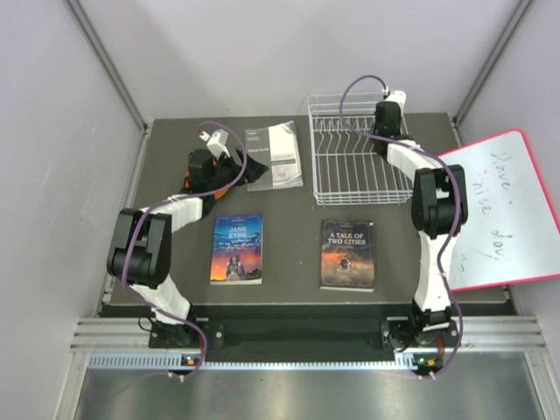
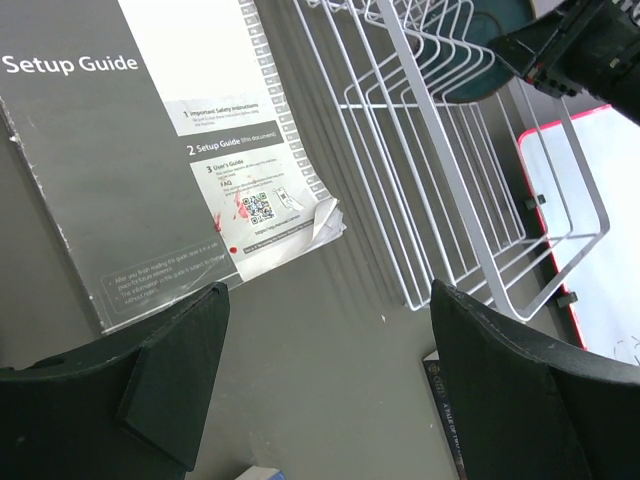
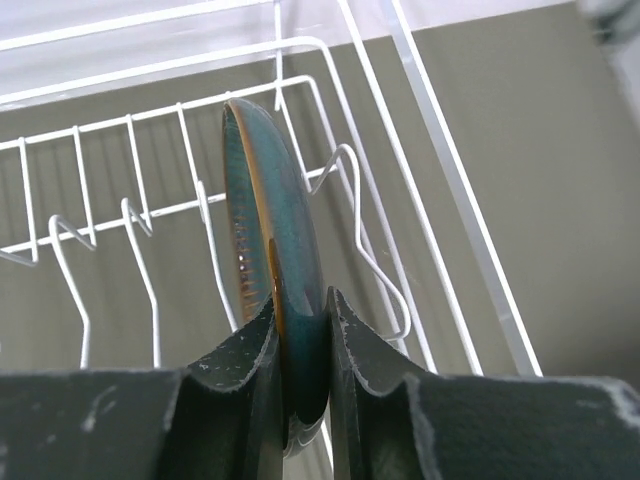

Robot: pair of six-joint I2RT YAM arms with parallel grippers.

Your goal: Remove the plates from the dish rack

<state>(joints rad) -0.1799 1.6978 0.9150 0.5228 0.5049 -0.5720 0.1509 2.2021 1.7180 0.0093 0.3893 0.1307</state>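
Observation:
The white wire dish rack [image 1: 359, 162] stands at the back right of the table. One dark teal plate [image 3: 270, 220] with an orange rim line stands on edge between its prongs. My right gripper [image 3: 300, 310] is shut on this plate's near rim, one finger on each face. From above, the right gripper [image 1: 385, 122] reaches into the rack's back right part. My left gripper [image 2: 325, 300] is open and holds nothing, hovering at the left edge of the booklet. Something orange [image 1: 229, 184] shows under the left wrist, mostly hidden.
A grey and white Setup Guide booklet [image 1: 274, 156] lies left of the rack. Two books lie nearer the front: Jane Eyre [image 1: 237, 248] and A Tale of Two Cities [image 1: 347, 255]. A red-framed whiteboard [image 1: 503, 210] leans at the right edge.

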